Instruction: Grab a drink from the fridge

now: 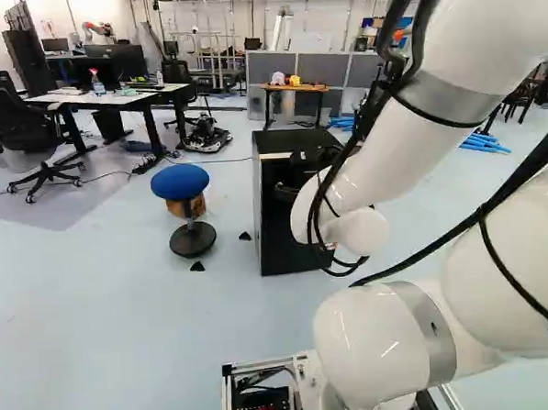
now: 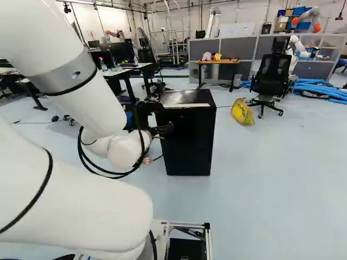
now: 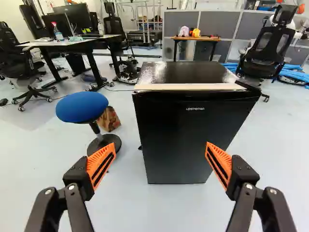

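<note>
"So, where's the fridge (image 3: 193,130) from the claw (image 2: 164,130)?"

"Straight ahead, well apart from it. In the wrist view, the claw (image 3: 161,150) is spread wide, with nothing between its orange pads (image 3: 102,163)."

"And the drink?"

"Can't tell; the fridge door faces us shut and hides whatever is inside."

"What's it all standing on?"

"A smooth, pale blue floor (image 1: 96,315). A stool (image 3: 82,107) stands beside the fridge, with a brown box (image 3: 110,120) just behind it."

"Farther out?"

"In the left base view, a white tabletop (image 1: 75,99) at the upper left carries a spray bottle (image 1: 98,84). Beyond the fridge there's a wooden tabletop (image 2: 230,61), a pinkish thing (image 2: 206,56) and a yellow one (image 2: 217,57) nearer its left edge in the right base view. Grey partitions (image 2: 236,49) stand behind."

"Textures?"

"The fridge is a black box, glossy on top, a pale strip along its front top edge. The stool has a round blue seat and a black disc foot; the pads are ribbed."
</note>
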Motion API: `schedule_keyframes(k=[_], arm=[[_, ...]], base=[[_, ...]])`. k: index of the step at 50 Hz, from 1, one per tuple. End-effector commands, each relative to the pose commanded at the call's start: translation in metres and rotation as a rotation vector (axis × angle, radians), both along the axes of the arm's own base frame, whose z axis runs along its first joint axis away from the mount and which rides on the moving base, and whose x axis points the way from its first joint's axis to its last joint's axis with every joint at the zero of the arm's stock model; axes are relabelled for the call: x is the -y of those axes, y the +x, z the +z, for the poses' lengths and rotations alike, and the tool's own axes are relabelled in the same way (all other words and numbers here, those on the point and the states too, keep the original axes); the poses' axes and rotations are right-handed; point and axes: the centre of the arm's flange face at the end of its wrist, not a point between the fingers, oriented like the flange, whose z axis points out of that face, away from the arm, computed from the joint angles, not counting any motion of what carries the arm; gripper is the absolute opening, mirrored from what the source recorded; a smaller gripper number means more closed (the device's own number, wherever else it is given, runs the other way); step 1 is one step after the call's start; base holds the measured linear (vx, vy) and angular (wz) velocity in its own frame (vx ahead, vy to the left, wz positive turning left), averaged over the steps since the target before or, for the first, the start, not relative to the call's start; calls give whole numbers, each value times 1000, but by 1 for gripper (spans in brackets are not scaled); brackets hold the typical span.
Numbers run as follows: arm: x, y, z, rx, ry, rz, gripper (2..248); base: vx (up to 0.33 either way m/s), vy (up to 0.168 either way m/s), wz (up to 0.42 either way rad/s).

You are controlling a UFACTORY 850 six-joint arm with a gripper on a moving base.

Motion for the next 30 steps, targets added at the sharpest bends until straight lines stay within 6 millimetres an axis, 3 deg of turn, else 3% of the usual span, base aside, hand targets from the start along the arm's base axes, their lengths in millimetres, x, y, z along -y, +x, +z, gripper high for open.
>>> schedule_keyframes(k=[30], arm=[[0,0,0,0,0,0,247]], base=[[100,0,-6]])
